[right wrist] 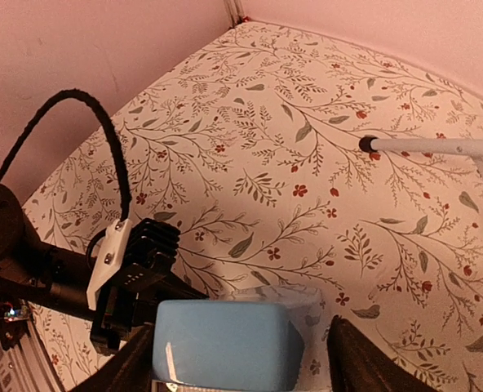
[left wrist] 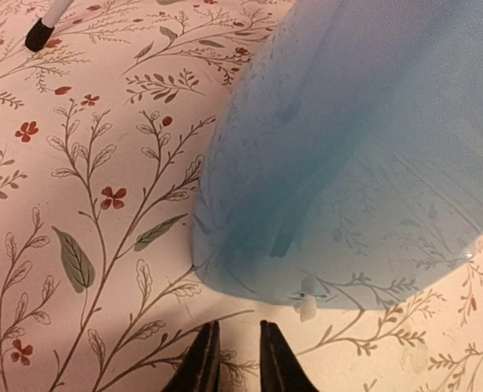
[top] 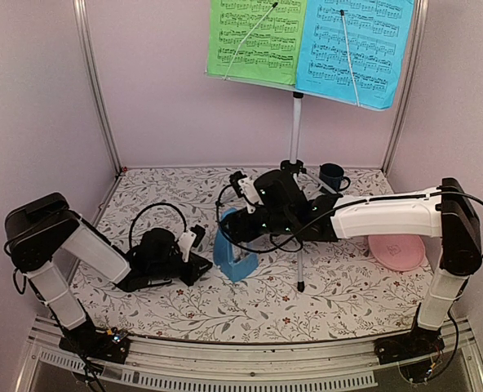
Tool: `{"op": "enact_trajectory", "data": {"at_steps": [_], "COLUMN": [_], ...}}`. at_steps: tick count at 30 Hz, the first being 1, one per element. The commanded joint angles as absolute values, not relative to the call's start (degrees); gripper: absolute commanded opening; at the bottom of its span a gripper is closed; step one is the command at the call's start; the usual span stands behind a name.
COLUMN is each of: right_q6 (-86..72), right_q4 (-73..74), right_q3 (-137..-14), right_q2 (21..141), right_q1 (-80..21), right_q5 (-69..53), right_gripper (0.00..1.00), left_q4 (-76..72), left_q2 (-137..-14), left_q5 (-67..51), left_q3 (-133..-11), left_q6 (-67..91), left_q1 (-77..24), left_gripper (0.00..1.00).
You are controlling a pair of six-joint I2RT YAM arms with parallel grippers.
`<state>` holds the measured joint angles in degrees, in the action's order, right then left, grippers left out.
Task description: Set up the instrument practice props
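Metronome [top: 235, 255]: the blue pyramid is standing upright on the floral table cover [top: 176, 302], near the middle of the table and between the two grippers.

Right gripper [right wrist: 243, 327]: it is reaching in from the far right and hanging over the metronome's top. Its fingers [right wrist: 131, 367] are spreading wide to either side of the blue body. Whether the pads are pressing on it cannot be told.

Left gripper [left wrist: 239, 327]: it is lying low on the cover, pointing at the metronome's base from just beside it. Its dark fingertips [left wrist: 202, 363] are sitting close together with only a narrow slit between them, pinching nothing.

Music stand [top: 294, 131]: it is standing at the back of the table with its desk raised. The green sheet [top: 254, 37] and the blue sheet [top: 356, 45] are resting side by side on the desk, each under a thin wire retainer.

Obstructions: one tripod leg [top: 300, 269] is running forward under the right arm, its black foot sitting on the cover just right of the metronome. A dark blue mug [top: 333, 175] is standing beside the stand's base. A pink plate [top: 396, 251] is lying partly under the right arm's forearm.
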<state>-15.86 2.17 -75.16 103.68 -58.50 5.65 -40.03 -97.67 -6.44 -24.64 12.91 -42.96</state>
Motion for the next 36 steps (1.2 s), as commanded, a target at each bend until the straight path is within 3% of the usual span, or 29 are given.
{"op": "enact_trajectory", "data": {"at_steps": [1, 6, 11, 18, 29, 36], "right_q6": [-16.27, -14.69, -13.18, -10.53, -6.71, -4.55], "right_q4": [1.19, -6.44, -8.21, -5.19, -2.32, -4.67], "right_q3": [-73.17, -66.83, -62.04, -55.89, -61.04, -62.4], "right_q2": [101.02, 94.69, 90.96, 88.19, 98.64, 104.88], "right_q1": [-58.82, -58.84, -56.58, -54.19, -51.81, -51.83], "right_q5": [1.79, -2.55, -7.39, -0.52, 9.46, 6.84], "right_gripper": [0.78, 1.0, 0.99, 0.84, 0.41, 0.24], "left_q4": [-41.83, -40.49, -40.0, -41.52, -47.16, -47.6], "left_q2": [-95.79, -94.54, -90.66, -87.89, -90.02, -90.69], "left_q5": [-5.25, -5.31, -3.43, -3.11, -6.23, -6.05], "left_q3": [-23.67, -23.88, -22.51, -21.19, -19.52, -20.05], "left_q6": [15.4, 16.42, 18.02, 20.58, 26.98, 28.49], "left_q1": [-42.32, -42.23, -42.05, -41.3, -40.43, -40.2], "left_gripper": [0.22, 0.24, 0.24, 0.22, 0.19, 0.18]}}
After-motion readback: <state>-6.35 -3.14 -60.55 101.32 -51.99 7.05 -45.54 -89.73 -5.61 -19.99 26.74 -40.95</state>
